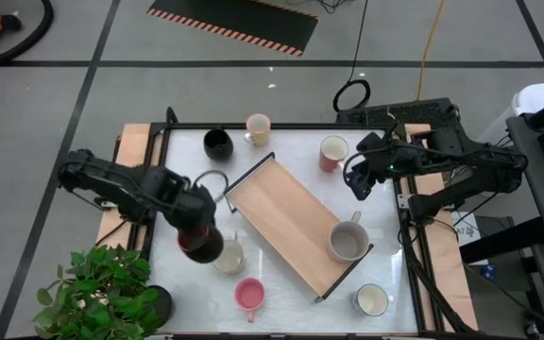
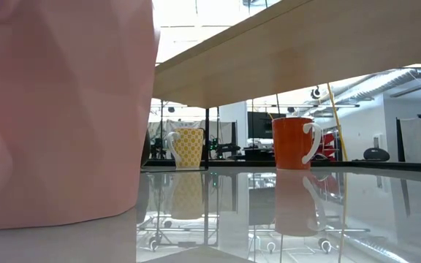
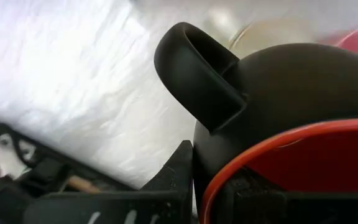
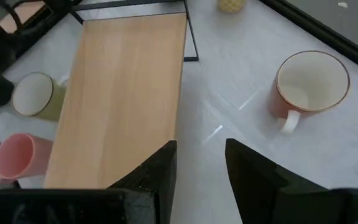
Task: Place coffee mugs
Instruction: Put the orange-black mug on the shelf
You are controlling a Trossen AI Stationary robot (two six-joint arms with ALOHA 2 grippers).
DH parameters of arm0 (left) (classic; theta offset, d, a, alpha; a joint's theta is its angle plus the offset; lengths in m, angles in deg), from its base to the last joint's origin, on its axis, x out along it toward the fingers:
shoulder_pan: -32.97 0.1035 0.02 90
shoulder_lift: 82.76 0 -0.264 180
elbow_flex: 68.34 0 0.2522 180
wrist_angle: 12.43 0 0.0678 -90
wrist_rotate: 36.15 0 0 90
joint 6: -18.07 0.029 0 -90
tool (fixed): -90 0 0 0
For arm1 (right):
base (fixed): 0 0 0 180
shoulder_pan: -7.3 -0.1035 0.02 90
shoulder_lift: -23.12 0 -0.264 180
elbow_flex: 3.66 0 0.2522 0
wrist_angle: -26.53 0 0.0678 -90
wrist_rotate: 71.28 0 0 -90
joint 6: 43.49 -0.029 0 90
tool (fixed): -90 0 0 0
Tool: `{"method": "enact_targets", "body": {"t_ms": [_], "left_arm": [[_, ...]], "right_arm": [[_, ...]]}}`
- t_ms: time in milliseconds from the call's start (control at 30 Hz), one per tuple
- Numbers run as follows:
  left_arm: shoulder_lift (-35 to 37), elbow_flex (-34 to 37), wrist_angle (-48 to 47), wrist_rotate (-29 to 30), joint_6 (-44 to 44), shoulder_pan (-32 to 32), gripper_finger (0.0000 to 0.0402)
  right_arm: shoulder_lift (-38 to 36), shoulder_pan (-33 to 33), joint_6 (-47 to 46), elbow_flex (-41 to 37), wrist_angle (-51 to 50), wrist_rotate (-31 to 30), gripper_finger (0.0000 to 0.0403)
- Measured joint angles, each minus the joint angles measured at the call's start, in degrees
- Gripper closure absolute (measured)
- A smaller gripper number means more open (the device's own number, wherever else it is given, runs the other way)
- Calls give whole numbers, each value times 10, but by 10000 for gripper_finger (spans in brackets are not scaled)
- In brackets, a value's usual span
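My left gripper [image 1: 199,236] is near the table's front left, shut on a black mug with a red inside [image 3: 291,106]. My right gripper [image 1: 357,179] hangs open over the table's right side with nothing between its fingers [image 4: 201,168]. A grey mug [image 1: 348,242] stands on the long wooden tray [image 1: 286,217]. Standing on the table are a black mug [image 1: 217,144], a yellow-patterned mug [image 1: 258,127], a red mug [image 1: 332,152], a cream mug [image 1: 231,258], a pink mug [image 1: 249,295] and a white mug [image 1: 371,300]. My left gripper grips the black mug's wall at the rim [image 3: 211,180], beside the handle [image 3: 191,74]. One finger [image 3: 176,177] is outside the wall and the other is inside the mug. The fingers come from above, pointing down. The mug hangs upright below them, above the table.
The tray lies slantwise across the table's middle, with black wire ends. A potted plant [image 1: 102,288] stands at the near left corner, close to the left arm. In the low view the pink mug [image 2: 50,109] fills the left side.
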Motion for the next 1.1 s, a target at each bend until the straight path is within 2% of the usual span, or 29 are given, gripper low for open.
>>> {"method": "enact_targets", "body": {"t_ms": [200, 333, 667, 900, 1100], "left_arm": [[-21, -82, 1, 33, -6, 30, 380], [-54, -134, 4, 47, 34, 48, 380], [-217, -310, 70, 31, 166, 48, 380], [-324, -436, 122, 34, 225, 44, 380], [-345, -442, 202, 34, 221, 45, 380]], "right_arm": [[-3, 0, 34, 0, -24, 1, 277], [-8, 0, 63, 0, -44, 2, 277], [-54, 0, 101, 0, -56, 17, 277], [-88, 0, 78, 0, -90, 31, 277], [-103, 0, 86, 0, -112, 31, 277]]}}
